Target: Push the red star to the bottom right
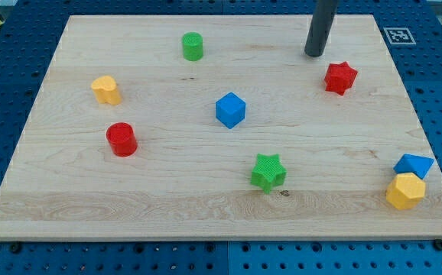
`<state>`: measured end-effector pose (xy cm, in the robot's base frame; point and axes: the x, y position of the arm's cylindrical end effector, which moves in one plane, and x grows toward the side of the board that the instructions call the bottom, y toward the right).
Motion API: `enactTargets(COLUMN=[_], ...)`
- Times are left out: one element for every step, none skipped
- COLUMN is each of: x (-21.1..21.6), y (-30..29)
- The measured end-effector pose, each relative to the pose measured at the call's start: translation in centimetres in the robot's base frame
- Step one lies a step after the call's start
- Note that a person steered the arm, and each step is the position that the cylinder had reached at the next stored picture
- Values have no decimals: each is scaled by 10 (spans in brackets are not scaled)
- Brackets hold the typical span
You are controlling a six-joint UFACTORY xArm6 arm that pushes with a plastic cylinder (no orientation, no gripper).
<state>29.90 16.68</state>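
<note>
The red star (340, 78) lies in the upper right part of the wooden board (167, 191). My tip (313, 54) rests on the board just above and to the left of the red star, a small gap apart from it. The rod rises out of the view's top edge. At the board's bottom right corner sit a blue triangular block (413, 165) and a yellow hexagonal block (405, 191), touching each other.
A blue cube (230, 110) sits near the centre. A green star (268, 171) lies below it. A green cylinder (193, 46) is at the top, a yellow block (106, 90) and a red cylinder (121, 140) at the left.
</note>
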Motion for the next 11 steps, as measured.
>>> enactTargets(x=[2, 13, 35, 64, 92, 118, 136, 149, 168, 190, 207], y=[10, 18, 19, 21, 21, 24, 28, 31, 33, 36, 39])
